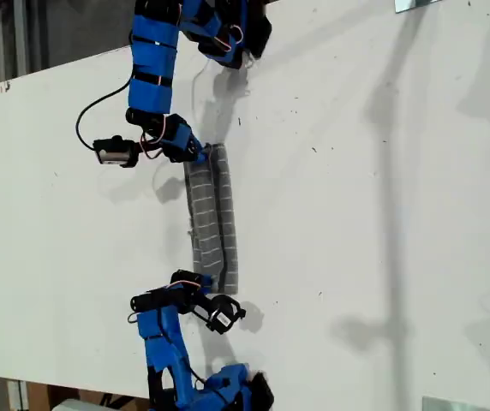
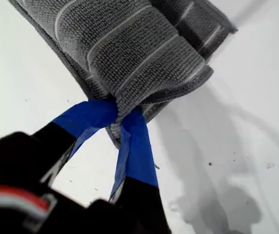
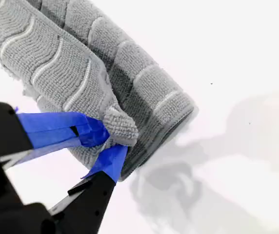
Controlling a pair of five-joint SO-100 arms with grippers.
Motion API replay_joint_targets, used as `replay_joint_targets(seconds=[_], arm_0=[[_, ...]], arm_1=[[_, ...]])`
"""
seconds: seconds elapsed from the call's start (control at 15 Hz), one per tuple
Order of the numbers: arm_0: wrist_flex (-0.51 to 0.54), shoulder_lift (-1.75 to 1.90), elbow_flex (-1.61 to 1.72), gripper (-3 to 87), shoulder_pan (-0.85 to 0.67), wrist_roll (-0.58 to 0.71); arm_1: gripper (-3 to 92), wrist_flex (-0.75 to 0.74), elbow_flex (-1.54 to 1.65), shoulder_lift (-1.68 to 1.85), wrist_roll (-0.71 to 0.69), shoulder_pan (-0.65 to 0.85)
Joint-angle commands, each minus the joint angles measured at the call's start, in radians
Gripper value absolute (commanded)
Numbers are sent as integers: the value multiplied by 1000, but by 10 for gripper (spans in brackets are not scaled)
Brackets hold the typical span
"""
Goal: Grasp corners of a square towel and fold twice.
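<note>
White tabletop (image 1: 356, 214) fills the exterior view, with darker floor visible beyond its edge at the exterior view's left. The towel (image 1: 211, 218) is seen near the middle of that view, toward its left. It is gathered into a narrow strip of two lengthwise bands lying side by side, with thin pale stripes crossing the grey pile.

Two blue arms are shown, one reaching in from the top of the exterior view and one from the bottom. The gripper of each is placed at one end of the strip. Which arm is first and which is second cannot be told from the wrist views.

In the first wrist view, my first gripper (image 2: 120, 114) is seen pinched onto a corner (image 2: 125, 102) of the towel, with the blue-taped fingers (image 2: 88, 117) drawn together on bunched fabric. Further folded layers are seen beyond the pinched one.

In the second wrist view, my second gripper (image 3: 111, 141) is likewise clamped on a towel corner (image 3: 122, 129), which is crumpled between the taped tips. The rest of the cloth is seen rolled over itself just behind, resting on the white surface.
</note>
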Motion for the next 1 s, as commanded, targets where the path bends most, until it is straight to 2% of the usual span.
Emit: replay_joint_targets(seconds=[0.0,0.33,0.4,0.47,0.53,0.67,0.8,0.93], arm_0=[[11,51,17,-2,25,-6],[-2,38,34,1,23,-5],[6,37,31,68,15,0],[11,37,35,221,0,2],[11,43,43,280,-23,6],[15,72,40,344,-51,5],[52,130,35,364,-67,-6],[20,238,149,386,-89,-31]], arm_1=[[-1,5,41,71,23,-12],[3,-37,140,124,35,-5],[156,-41,144,127,37,-11],[230,-46,146,127,37,-12],[252,-48,149,127,35,-8],[282,-48,153,133,28,-2],[313,-32,147,150,12,11],[343,-40,143,124,-41,71]])
